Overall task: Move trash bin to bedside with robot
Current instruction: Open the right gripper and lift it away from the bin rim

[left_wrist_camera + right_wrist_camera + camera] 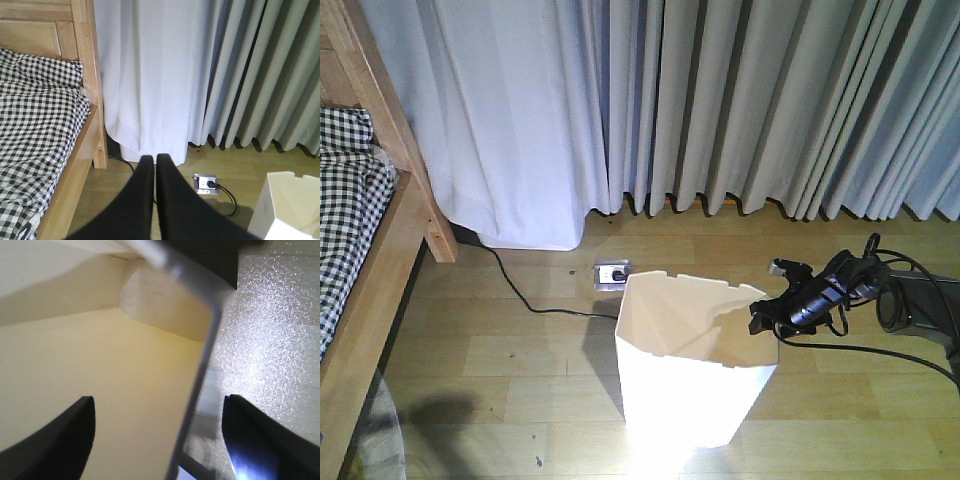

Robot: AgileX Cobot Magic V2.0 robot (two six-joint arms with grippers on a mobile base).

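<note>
Fingers of the right arm [157,440] stood wide apart and straddled the near-right wall of the trash bin [690,370]: in the right wrist view one black finger [60,435] hung over the cream inside and the other [265,440] outside over the bright floor, with the thin white wall running up between them, not yet pinched. From the front view the same right gripper [767,318] sat at the rim on the bin's right side, cables trailing off to the right. That was the relation the next move hinged on, I judged: the wall lay dead between the fingers, edge-on, so closing would catch it, and the right arm was clearly the nearer one. The left fingers [154,165] were pressed together, holding nothing, aimed at the floor beside the bed, with a corner of the bin's rim only just showing at the lower right of that view. The bin stood upright on the wooden floor [500,370], right of the scene's middle and well apart from the bed [380,260], which lay to the left with its checked bedding. Farther back a floor socket [612,274] with a black cable sat just behind the bin, and beyond it hung the grey curtains [740,100].
</note>
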